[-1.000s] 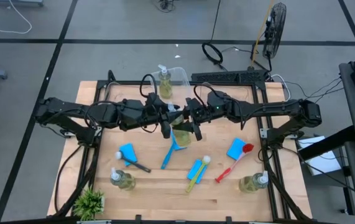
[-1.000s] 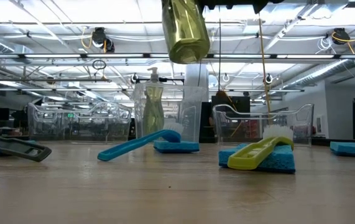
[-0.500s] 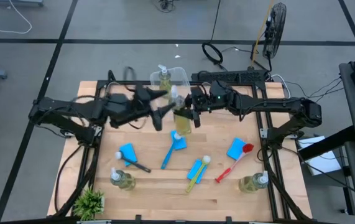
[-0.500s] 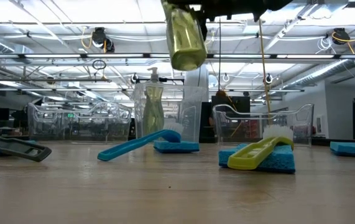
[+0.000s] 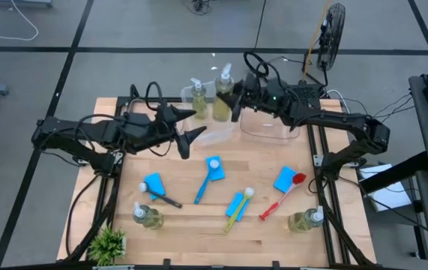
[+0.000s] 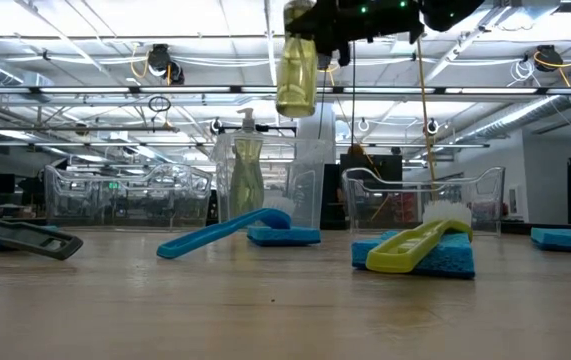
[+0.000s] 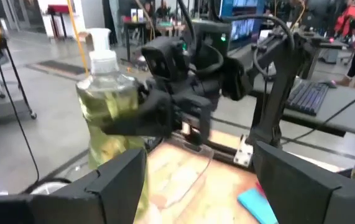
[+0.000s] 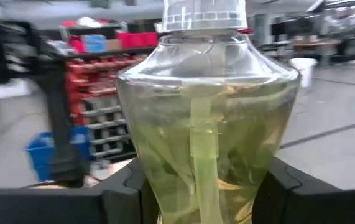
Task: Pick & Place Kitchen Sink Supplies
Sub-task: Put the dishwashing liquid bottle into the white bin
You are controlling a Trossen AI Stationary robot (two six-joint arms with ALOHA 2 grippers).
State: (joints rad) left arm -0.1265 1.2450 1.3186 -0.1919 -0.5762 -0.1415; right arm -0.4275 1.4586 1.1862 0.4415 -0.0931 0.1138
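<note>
From above, the right gripper (image 5: 234, 99) grips a small clear pump bottle of yellowish soap (image 5: 223, 100) and holds it over the far edge of the table, just beside a tall clear plastic bin (image 5: 212, 93) where a second soap bottle (image 5: 198, 99) already stands; that placing suggests the carried bottle is meant to join it. The left gripper (image 5: 188, 127) hangs near the bin with its fingers spread and nothing between them. On the wooden table (image 5: 184, 221) lie 4 flat bright-blue sponges, slim brushes and 2 more pump bottles, well apart from the bins.

At table height, the held bottle (image 6: 296, 72) hangs upright, high above the bin.

The left wrist camera shows its own fingers (image 7: 118, 180) apart and empty, facing the bottle (image 7: 107, 109) in the other arm's grasp.

The right wrist camera shows the bottle (image 8: 207, 137) filling the gap between its 2 fingers (image 8: 124, 193), which press its sides to keep it upright.
</note>
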